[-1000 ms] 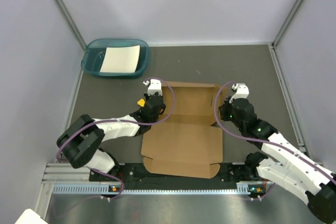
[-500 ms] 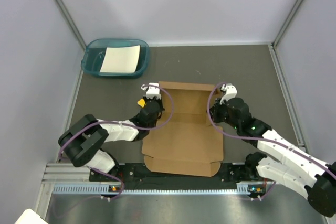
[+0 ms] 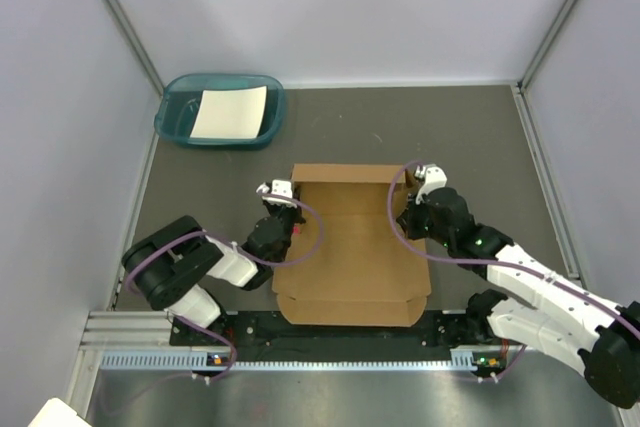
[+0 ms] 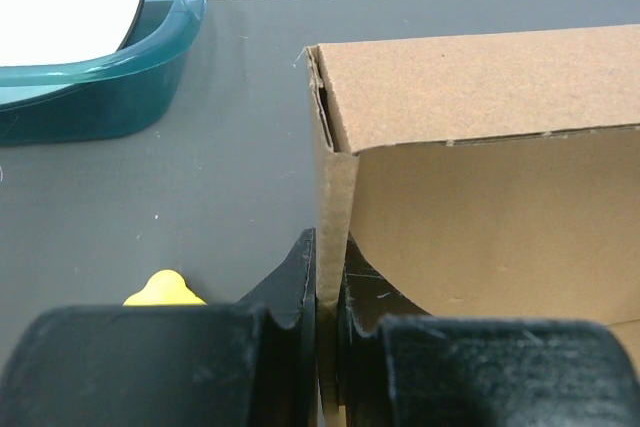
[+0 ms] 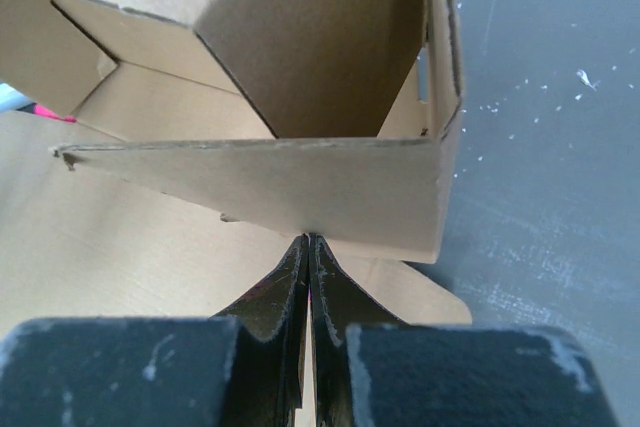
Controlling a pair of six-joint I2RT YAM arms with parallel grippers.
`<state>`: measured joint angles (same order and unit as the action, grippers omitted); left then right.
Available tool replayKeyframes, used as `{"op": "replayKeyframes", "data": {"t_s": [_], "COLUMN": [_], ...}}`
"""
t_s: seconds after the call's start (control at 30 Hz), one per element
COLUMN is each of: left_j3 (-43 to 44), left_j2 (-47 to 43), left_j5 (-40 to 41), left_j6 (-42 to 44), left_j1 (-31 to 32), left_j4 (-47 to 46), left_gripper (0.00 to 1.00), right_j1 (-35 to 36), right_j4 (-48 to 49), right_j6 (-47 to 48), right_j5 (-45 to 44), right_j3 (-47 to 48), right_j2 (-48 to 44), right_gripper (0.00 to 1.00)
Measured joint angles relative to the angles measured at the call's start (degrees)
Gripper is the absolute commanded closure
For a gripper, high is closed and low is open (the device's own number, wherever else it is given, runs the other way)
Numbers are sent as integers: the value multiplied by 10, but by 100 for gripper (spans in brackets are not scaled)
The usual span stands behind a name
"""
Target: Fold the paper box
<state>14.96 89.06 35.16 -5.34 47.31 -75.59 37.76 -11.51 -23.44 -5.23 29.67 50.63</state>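
The paper box (image 3: 350,257) is brown cardboard lying between my arms, its far part raised into walls with a top panel. My left gripper (image 3: 283,209) is shut on the box's left wall; in the left wrist view (image 4: 328,282) the wall stands edge-on between the fingers, with the box (image 4: 480,147) to the right. My right gripper (image 3: 410,209) is at the box's right side. In the right wrist view (image 5: 309,245) its fingers are shut together, tips touching the lower edge of a flap folded inward from the box's right wall (image 5: 260,182).
A teal tray (image 3: 220,110) holding a white sheet stands at the far left, also in the left wrist view (image 4: 90,87). A small yellow thing (image 4: 165,290) lies left of my left gripper. Grey walls enclose the dark mat.
The right gripper has moved slightly toward the near edge and inward. The box's far part has risen and tipped forward, so its far edge now lies nearer.
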Motion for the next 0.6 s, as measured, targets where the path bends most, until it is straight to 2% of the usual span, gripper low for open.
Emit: {"op": "replayKeyframes", "data": {"t_s": [0.17,0.27,0.3,0.4,0.6], "left_j3": [0,0,0,0,1], "left_j2": [5,6,6,6,9], "left_j5": [-4,-6,-6,-6,-5], "left_j6": [20,28,29,36,46], "left_j1": [4,4,4,6,10], "left_j4": [-10,-11,-11,-11,-14], "left_gripper": [100,100,100,100,100], "right_j1": [0,0,0,0,0], "right_j4": [-25,-37,-42,-51,-44], "right_j6": [9,12,12,14,14], "right_j5": [-30,-59,-67,-103,-152], "right_j3": [1,5,7,12,13], "right_j2": [0,0,0,0,26], "right_gripper": [95,83,76,66,56]}}
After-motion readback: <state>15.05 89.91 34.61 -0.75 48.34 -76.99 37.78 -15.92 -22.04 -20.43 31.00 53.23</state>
